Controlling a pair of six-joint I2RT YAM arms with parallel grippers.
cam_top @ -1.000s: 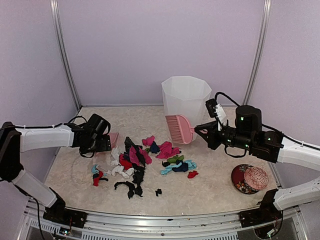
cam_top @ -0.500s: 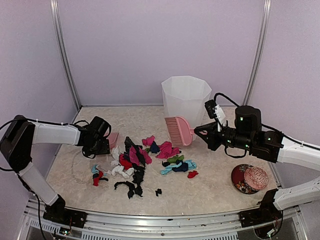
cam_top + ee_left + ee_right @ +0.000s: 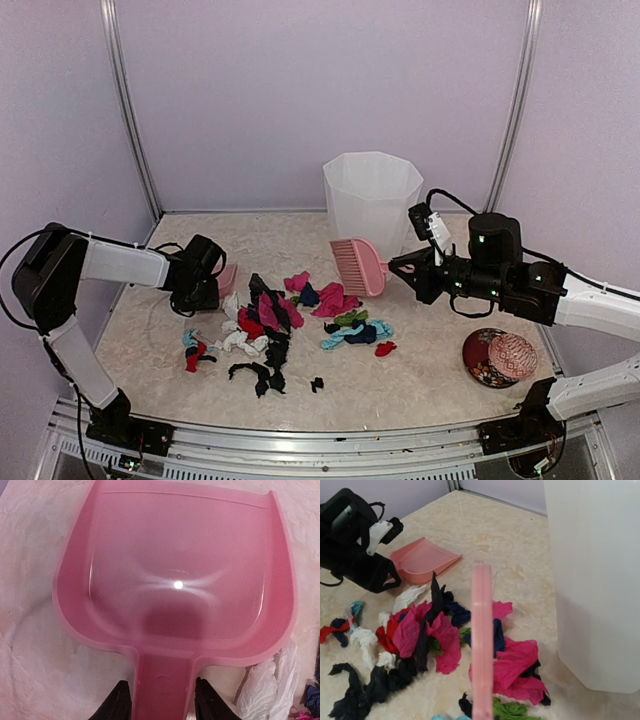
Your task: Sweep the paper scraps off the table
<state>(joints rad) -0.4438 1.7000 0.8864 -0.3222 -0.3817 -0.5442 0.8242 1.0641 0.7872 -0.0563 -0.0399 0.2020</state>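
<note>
Your left gripper (image 3: 162, 702) has come down to the dustpan (image 3: 175, 580) beside the paper scraps (image 3: 285, 325). It now sits just at 9 o'clock of the heap at mid-table (image 3: 430, 380), jaws still closing on its handle. Your right gripper (image 3: 403, 265), closed on the brush (image 3: 357, 265), has barely shifted and hovers at 1 o'clock. Nothing is collected yet, so sweeping panward looks next.

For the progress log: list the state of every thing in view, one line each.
left gripper, closing on the dustpan's handle.
dustpan, empty.
right gripper, shut on the brush.
brush, held between bin and scraps.
paper scraps, loose on the table, none in the dustpan.
bin, upright, open at the top.
dish, resting on the table.
</note>
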